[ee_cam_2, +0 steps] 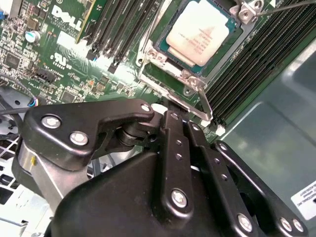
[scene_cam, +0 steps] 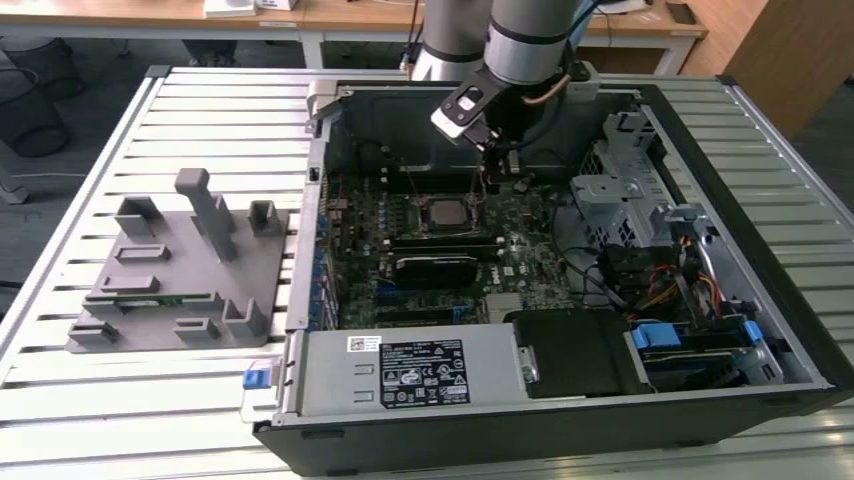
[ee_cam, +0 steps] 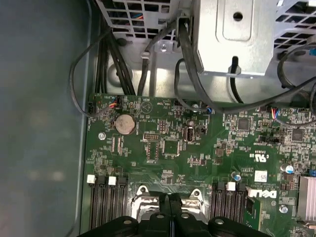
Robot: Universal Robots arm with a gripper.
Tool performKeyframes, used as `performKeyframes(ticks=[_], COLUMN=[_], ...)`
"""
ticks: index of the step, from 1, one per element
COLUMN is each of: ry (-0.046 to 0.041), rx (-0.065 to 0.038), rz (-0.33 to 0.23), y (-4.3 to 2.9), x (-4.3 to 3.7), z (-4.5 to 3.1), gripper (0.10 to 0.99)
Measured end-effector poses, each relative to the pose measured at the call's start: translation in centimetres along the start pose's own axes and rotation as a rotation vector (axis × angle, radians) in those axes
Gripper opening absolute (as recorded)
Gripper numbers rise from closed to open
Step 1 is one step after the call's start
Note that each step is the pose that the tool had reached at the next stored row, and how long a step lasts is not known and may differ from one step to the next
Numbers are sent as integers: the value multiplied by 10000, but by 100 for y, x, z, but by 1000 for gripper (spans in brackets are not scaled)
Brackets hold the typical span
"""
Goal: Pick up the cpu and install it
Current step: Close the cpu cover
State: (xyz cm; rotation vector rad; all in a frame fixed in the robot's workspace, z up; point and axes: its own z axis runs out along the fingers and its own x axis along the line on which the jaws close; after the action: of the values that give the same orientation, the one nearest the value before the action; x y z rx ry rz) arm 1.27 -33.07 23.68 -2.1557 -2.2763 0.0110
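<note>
Pincer closed, empty, at the socket edge — cpu flat inside, chassis wall close beside.

1. The cpu is a small, flat, square chip. It has a pale silver-white metal top and a thin darker rim, and there is faint print on the top face.
2. It lies flat with its metal top facing up and uncovered. Its edges line up with the socket it sits in.
3. The socket's metal frame borders it on the sides, with screws at the corners.
4. The socket is on the green motherboard, between two banks of long black slots.
5. In the exterior view it appears as a pale square near the middle of the board, inside the open computer case.
</note>
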Motion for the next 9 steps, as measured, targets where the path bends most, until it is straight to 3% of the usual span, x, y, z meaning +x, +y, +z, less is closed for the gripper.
performKeyframes(ticks=[9], ry=[1], rx=[0], rz=[-1], y=[-138], x=[8], z=[44], gripper=[106])
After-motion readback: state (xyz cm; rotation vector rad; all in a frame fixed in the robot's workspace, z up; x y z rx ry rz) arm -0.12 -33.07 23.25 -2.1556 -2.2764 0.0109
